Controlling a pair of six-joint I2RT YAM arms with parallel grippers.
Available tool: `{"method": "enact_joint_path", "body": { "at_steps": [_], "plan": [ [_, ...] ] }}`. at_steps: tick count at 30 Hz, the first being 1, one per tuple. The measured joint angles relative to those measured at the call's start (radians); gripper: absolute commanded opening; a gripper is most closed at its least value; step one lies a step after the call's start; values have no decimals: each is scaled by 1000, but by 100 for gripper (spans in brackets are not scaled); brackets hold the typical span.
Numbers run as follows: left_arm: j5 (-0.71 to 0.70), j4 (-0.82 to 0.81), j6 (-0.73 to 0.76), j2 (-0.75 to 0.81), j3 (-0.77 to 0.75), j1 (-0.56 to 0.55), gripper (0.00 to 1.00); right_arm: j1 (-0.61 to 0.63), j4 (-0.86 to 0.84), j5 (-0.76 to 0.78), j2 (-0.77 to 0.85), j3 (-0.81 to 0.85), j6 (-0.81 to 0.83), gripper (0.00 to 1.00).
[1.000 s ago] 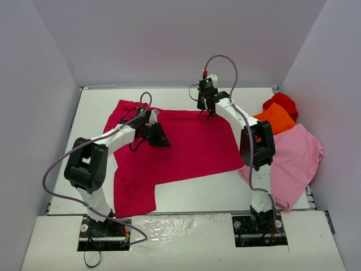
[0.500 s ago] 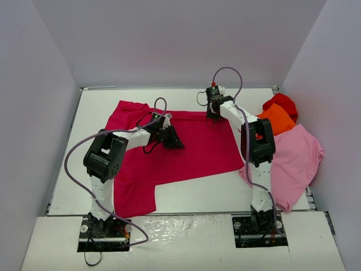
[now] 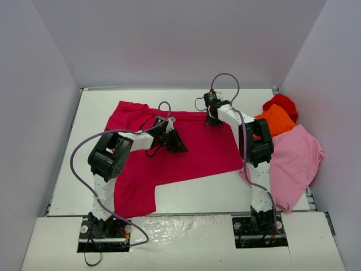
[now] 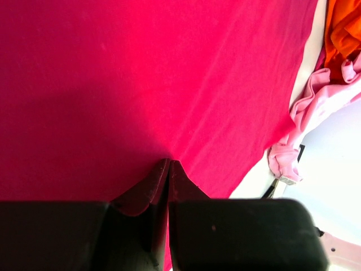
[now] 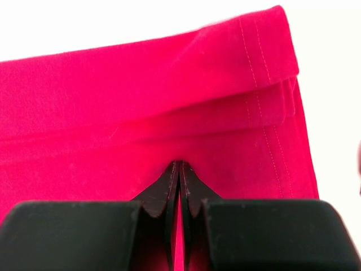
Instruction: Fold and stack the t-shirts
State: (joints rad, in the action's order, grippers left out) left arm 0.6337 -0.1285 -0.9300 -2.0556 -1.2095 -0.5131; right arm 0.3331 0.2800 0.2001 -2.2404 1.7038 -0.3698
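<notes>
A crimson-magenta t-shirt (image 3: 197, 148) lies spread flat on the white table (image 3: 225, 189). My left gripper (image 3: 176, 144) is shut, its tips resting on the middle of the shirt (image 4: 169, 84); the closed fingertips (image 4: 170, 162) touch the cloth with a faint crease there. My right gripper (image 3: 211, 123) is shut, its tips (image 5: 179, 164) on the shirt (image 5: 141, 130) just inside its far edge, where a stitched hem is folded over. A light pink shirt (image 3: 296, 158), an orange one (image 3: 276, 118) and a bright red one (image 3: 282, 103) lie heaped at the right.
White walls close the table on the left, back and right. The pink shirt (image 4: 316, 101) and orange shirt (image 4: 344, 28) show at the right edge of the left wrist view. The pink shirt hangs over the table's right front corner.
My left gripper has slid right across the crimson shirt towards its middle. My right gripper went right along the far edge, then came nearer onto the cloth. The shirt's outline is unchanged.
</notes>
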Motion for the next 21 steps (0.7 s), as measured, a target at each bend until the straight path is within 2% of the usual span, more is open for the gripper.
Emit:
{"method": "enact_joint_path", "body": {
  "at_steps": [7,14,18,21],
  "plan": [
    [13,-24,-3,0,14,-3,0,0,10,38,-86,142,15,0],
    [25,-49,-3,0,31,-3,0,-23,13,40,-198,353,36,0],
    [36,-72,-6,5,51,-3,0,-47,-64,19,-225,400,47,0],
    [40,-84,-6,19,76,-3,0,-59,-199,-3,-214,354,61,0]
  ]
}}
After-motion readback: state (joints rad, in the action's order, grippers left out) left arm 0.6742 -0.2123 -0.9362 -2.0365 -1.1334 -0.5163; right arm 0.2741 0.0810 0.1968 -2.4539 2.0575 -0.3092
